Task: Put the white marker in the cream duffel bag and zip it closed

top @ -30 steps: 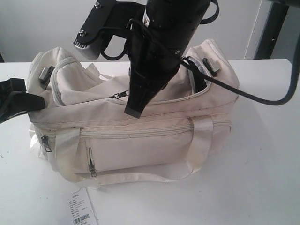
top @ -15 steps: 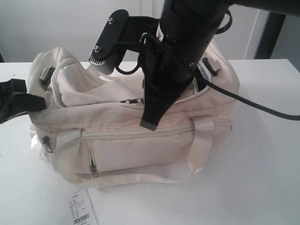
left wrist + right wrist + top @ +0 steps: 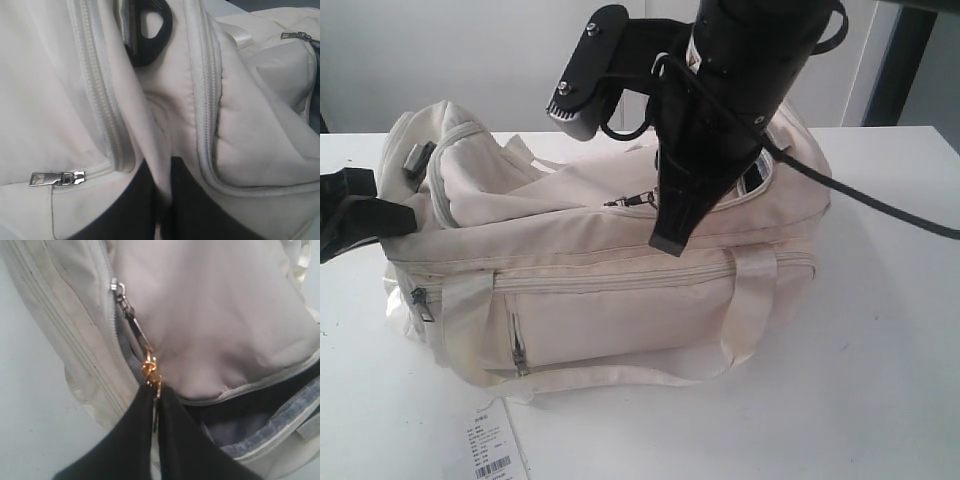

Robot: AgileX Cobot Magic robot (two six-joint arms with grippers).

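White paper tag [image 3: 492, 452] with a bar code lies nearest to me, on the flat white table [image 3: 880, 380]. Just behind it sits the big, soft cream duffel bag [image 3: 600, 255], in the middle of the table with its long side facing me. On this near side I see a long front pocket [image 3: 620, 325] with its zip done up, and a cream strap handle [image 3: 752, 300] looping down on the right.

At the left end of the bag is the black left gripper [image 3: 160, 175]. Its two fingers are pressed together on a fold of the bag's cloth, near a black plastic buckle [image 3: 150, 30].

Along the top of the bag runs the main zip. The black right gripper [image 3: 156, 400] reaches down from above, near the middle. Its fingers are squeezed tight on the little gold ring pull [image 3: 150, 367], which hangs on a thin metal link from the silver zip slider [image 3: 117, 287]. To the left of the slider the zip is done up. To the right it gapes, and the grey lining [image 3: 240, 425] shows inside.

I cannot see the white marker anywhere, so I cannot tell where it is.
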